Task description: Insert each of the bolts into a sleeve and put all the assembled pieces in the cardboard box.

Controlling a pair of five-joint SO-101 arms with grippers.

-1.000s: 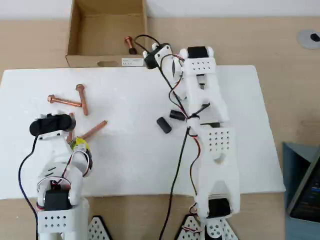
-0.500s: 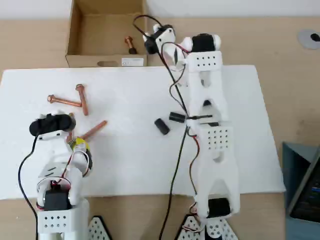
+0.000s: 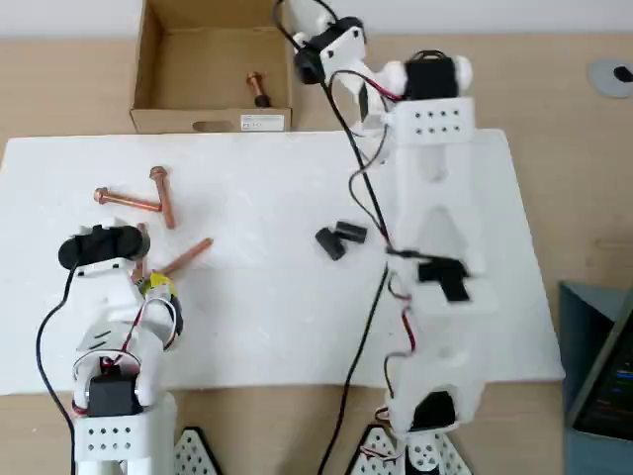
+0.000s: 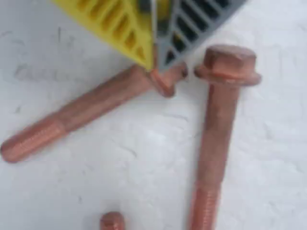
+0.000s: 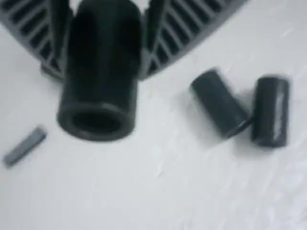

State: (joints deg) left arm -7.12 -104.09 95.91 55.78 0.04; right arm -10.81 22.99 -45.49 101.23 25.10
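My right gripper (image 5: pixel 101 57) is shut on a black sleeve (image 5: pixel 98 103), held above the white mat. Two more black sleeves (image 5: pixel 220 110) lie side by side on the mat beyond it, also seen as the sleeves (image 3: pixel 336 238) in the high view. The right arm stretches far, its wrist (image 3: pixel 331 45) beside the cardboard box (image 3: pixel 148 79). Inside the box lies one bolt with a sleeve (image 3: pixel 257 89). My left gripper (image 4: pixel 154 64) is shut, its tips touching a copper bolt (image 4: pixel 86 110) just behind the head. A second bolt (image 4: pixel 216 139) lies close by.
Two more copper bolts (image 3: pixel 138 198) lie crossed on the white mat (image 3: pixel 257 317) at the left. A small grey bar (image 5: pixel 24 146) rests on the mat near the held sleeve. A dark device (image 3: pixel 598 366) sits off the mat at the right edge.
The right arm has stretched farther out, its wrist moving from the mat's far edge to beside the box's right wall. The two loose sleeves have shifted slightly. The left arm stayed still.
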